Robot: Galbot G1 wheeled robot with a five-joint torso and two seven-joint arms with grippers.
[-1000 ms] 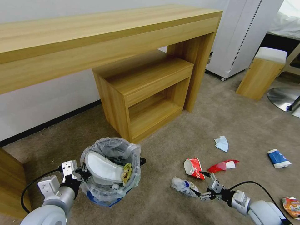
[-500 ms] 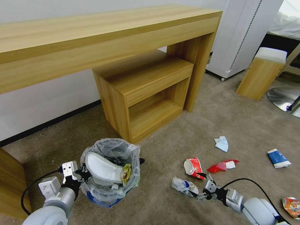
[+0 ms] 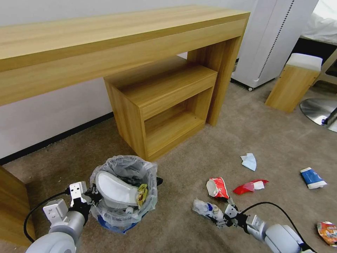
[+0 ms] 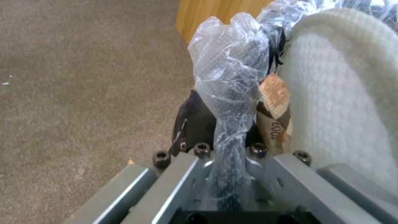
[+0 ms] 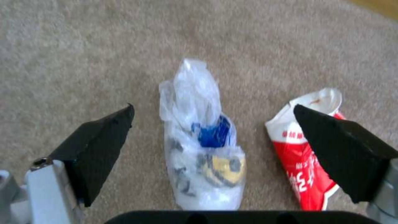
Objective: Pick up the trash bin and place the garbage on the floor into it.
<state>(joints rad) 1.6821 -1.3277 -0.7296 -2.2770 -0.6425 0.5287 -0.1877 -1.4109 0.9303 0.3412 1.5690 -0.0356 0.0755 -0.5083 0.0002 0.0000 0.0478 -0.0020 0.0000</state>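
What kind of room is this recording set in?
Probably a hotel room or bedroom: a long wooden desk against the wall, carpeted floor, and what looks like a bed's edge with white bedding at the far right.

Furnished bedroom, hotel-style. Beige carpet floor [image 3: 273, 140]; long wood-grain desk [image 3: 116, 38] against a white wall with black skirting; matching low cabinet [image 3: 165, 102] tucked under it; white appliance on casters [image 3: 270, 38]; cushioned wooden stool [image 3: 295, 80]; corner of a bed with white linen [image 3: 321, 24].
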